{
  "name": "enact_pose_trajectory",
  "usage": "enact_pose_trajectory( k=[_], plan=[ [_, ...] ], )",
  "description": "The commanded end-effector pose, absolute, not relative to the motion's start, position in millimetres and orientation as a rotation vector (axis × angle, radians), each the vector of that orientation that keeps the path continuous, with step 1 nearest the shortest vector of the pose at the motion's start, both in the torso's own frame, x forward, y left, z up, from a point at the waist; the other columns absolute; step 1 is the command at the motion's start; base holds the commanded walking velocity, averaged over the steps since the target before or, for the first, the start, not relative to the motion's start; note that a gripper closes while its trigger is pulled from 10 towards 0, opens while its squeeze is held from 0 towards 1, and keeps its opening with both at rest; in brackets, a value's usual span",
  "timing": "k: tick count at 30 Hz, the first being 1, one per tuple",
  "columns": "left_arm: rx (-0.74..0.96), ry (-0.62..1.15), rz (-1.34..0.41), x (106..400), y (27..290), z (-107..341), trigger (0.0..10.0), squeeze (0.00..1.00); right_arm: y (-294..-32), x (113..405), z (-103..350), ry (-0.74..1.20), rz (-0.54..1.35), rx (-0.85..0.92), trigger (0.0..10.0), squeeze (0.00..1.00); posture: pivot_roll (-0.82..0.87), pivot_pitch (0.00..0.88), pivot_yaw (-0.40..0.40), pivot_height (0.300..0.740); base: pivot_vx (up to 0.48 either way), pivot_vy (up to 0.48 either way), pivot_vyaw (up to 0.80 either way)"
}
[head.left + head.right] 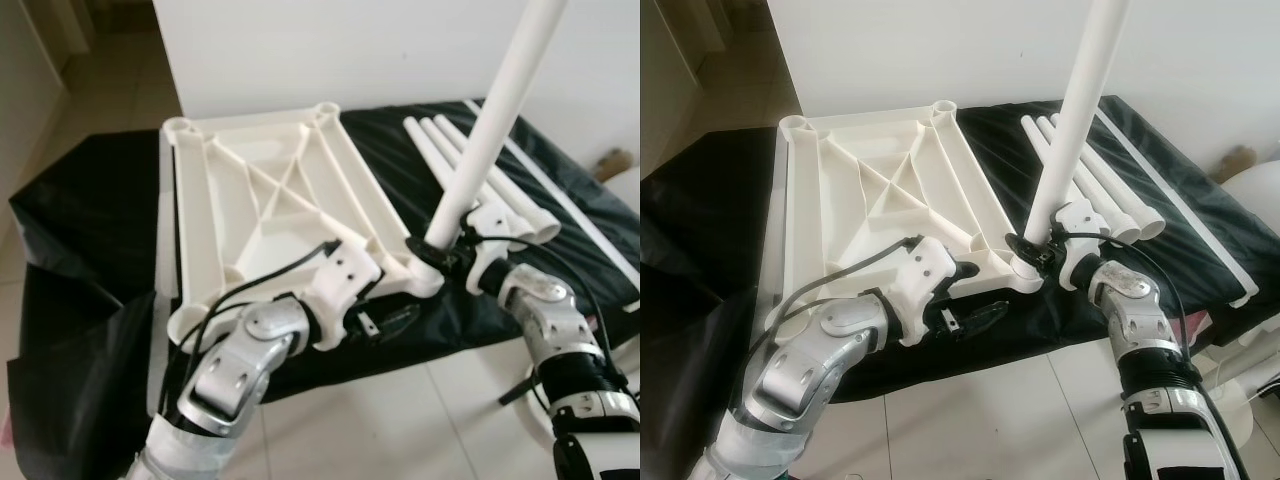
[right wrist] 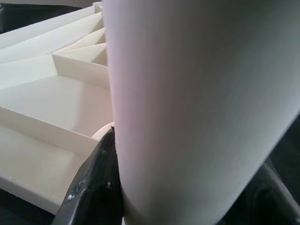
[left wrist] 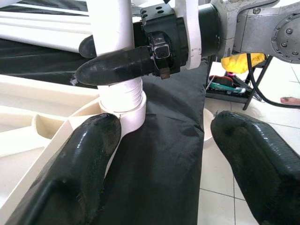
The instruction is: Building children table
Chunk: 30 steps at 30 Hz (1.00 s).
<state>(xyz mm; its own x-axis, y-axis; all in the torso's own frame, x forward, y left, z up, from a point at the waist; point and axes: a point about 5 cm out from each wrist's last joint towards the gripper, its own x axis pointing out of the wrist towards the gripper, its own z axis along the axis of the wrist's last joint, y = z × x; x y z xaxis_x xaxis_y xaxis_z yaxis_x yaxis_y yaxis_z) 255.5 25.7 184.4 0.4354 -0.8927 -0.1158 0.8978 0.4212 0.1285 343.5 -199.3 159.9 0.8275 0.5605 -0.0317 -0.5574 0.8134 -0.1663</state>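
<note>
You've got one white ribbed plastic tabletop (image 1: 270, 200) lying underside-up, one white plastic tube leg (image 1: 490, 125) standing in its corner socket, three more white tube legs (image 1: 470, 175) lying loose together, one long thin white strip (image 1: 560, 195), one black cloth (image 1: 90, 220).

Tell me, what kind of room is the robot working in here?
Probably a room in a home, used here for putting furniture together. The floor is pale tile, the wall plain white, and an upturned white plastic tabletop lies on a black sheet with spare white legs beside it.
</note>
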Motion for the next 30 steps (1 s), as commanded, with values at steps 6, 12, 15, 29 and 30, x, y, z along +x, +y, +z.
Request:
enact_pose_trajectory(
  k=[6, 12, 15, 29, 30],
  plan=[
    [0.18, 0.032, -1.051, 259.0, 29.1, 182.4, 10.0, 0.0, -195.3, 339.6, 149.2, 0.012, 0.521, -0.116, 10.0, 0.0, -0.01, 0.065, -0.043, 0.74, 0.0, 0.0, 0.0],
    [0.18, 0.033, -1.053, 259.2, 29.5, 181.5, 10.0, 0.0, -188.2, 334.7, 151.2, -0.007, 0.462, -0.073, 10.0, 0.0, -0.02, 0.063, -0.047, 0.74, 0.0, 0.0, 0.0],
    [0.182, 0.033, -1.054, 259.2, 29.7, 180.9, 10.0, 0.0, -185.4, 332.0, 151.1, -0.018, 0.409, -0.048, 10.0, 0.0, -0.02, 0.059, -0.051, 0.74, 0.0, 0.0, 0.0],
    [0.176, 0.042, -1.038, 264.0, 35.5, 177.6, 10.0, 0.0, -172.8, 314.1, 135.6, 0.009, -0.137, 0.092, 10.0, 0.0, -0.02, 0.055, -0.054, 0.74, 0.0, 0.0, 0.0],
    [0.176, 0.042, -1.038, 264.0, 35.5, 177.6, 10.0, 0.0, -172.8, 314.1, 135.6, 0.009, -0.137, 0.092, 10.0, 0.0, -0.02, 0.055, -0.054, 0.74, 0.0, 0.0, 0.0]
  ],
)
